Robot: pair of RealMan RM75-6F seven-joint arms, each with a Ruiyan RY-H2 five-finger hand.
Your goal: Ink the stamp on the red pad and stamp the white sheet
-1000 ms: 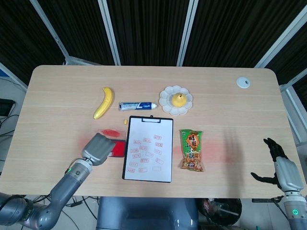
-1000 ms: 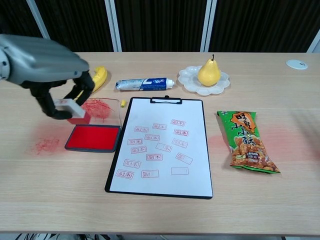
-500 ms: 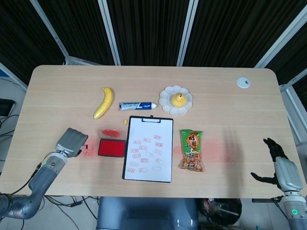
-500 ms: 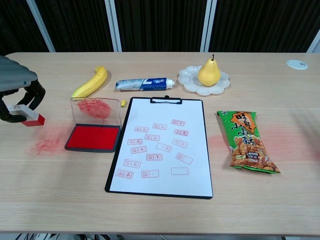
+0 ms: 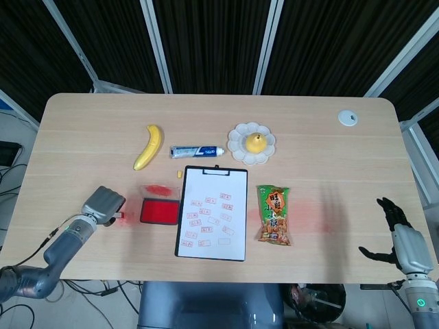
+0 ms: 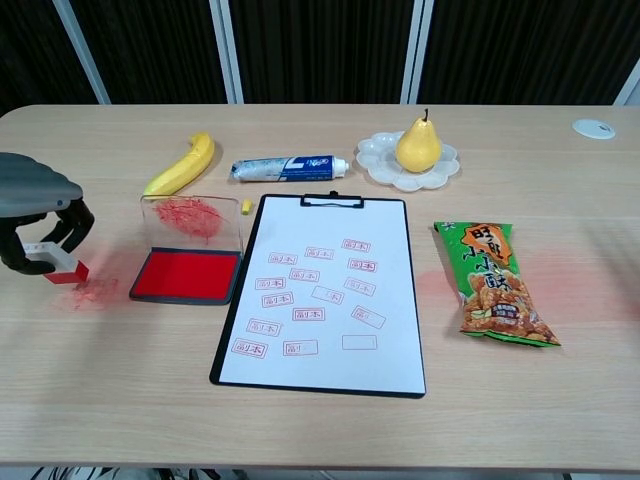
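Note:
My left hand [image 5: 103,204] [image 6: 35,205] is left of the red ink pad [image 5: 159,210] [image 6: 187,275] and holds the white-and-red stamp [image 6: 58,261] [image 5: 119,214] low over a red smear on the table [image 6: 90,290]. The pad's clear lid [image 6: 192,220] stands upright behind it. Right of the pad lies the black clipboard with the white sheet [image 5: 211,216] [image 6: 320,290], covered in several red stamp marks. My right hand [image 5: 400,240] hangs at the table's right front corner, fingers spread, holding nothing.
A banana [image 5: 149,146], a toothpaste tube [image 5: 197,151] and a pear on a white plate [image 5: 252,144] lie behind the clipboard. A snack bag [image 5: 274,214] sits right of it. A white disc [image 5: 348,118] is at the far right back.
My left hand carried the stamp from over the ink pad leftward off it, then lowered it toward the red smear on the table. The right hand stayed still.

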